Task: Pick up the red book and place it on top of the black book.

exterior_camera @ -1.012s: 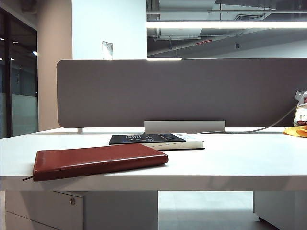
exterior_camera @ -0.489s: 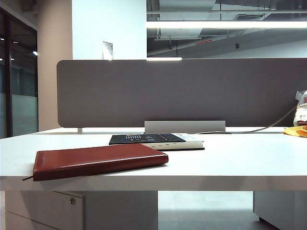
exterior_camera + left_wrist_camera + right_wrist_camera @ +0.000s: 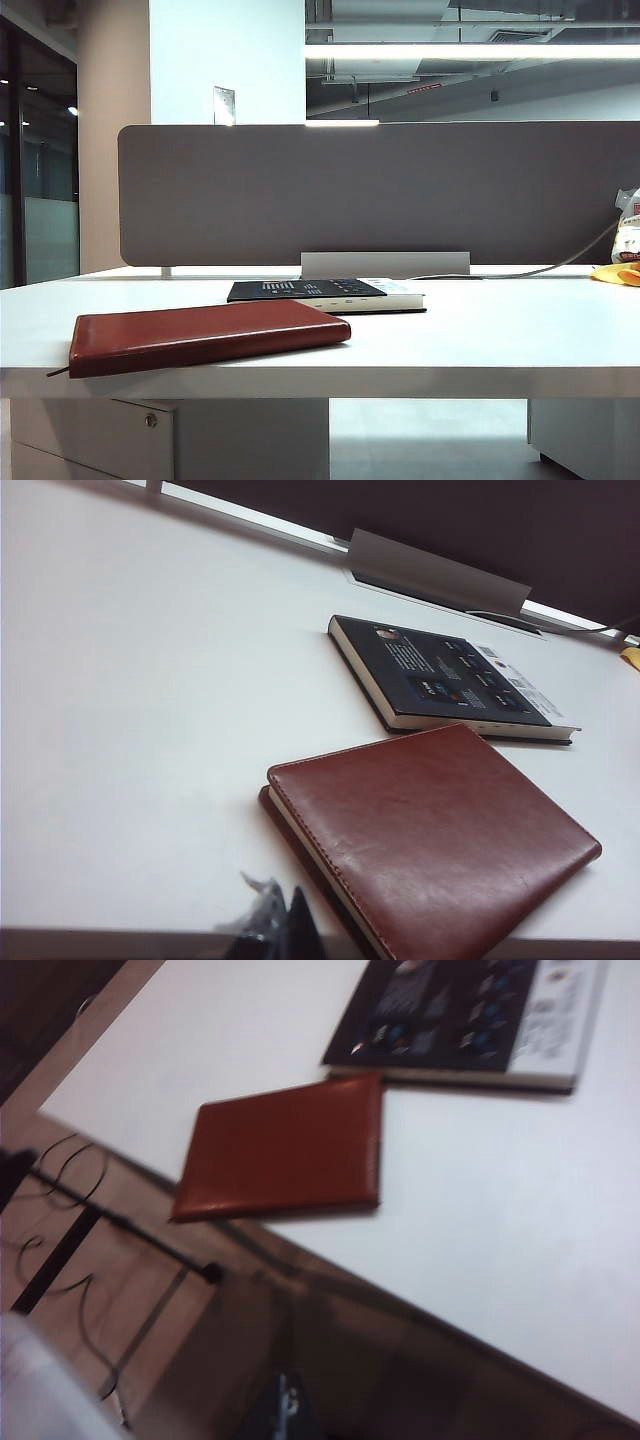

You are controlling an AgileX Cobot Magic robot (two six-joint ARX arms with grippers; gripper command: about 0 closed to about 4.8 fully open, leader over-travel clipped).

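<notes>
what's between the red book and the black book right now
Nothing: the red book's back corner touches the black book's front edge. The left wrist view shows the touching corner best; the exterior view agrees.

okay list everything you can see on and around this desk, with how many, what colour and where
red book: one, dark red-brown, flat at the front of the table, near its edge.
black book: one, black with white print, flat behind the red book, touching it.
table: one, white.
divider panel: one, grey, along the table's far edge.
yellow item: one, far right, cut off.
left gripper: one, dark, shut, off the table's front edge.
right gripper: one, dark, blurred, above the floor before the table.
</notes>
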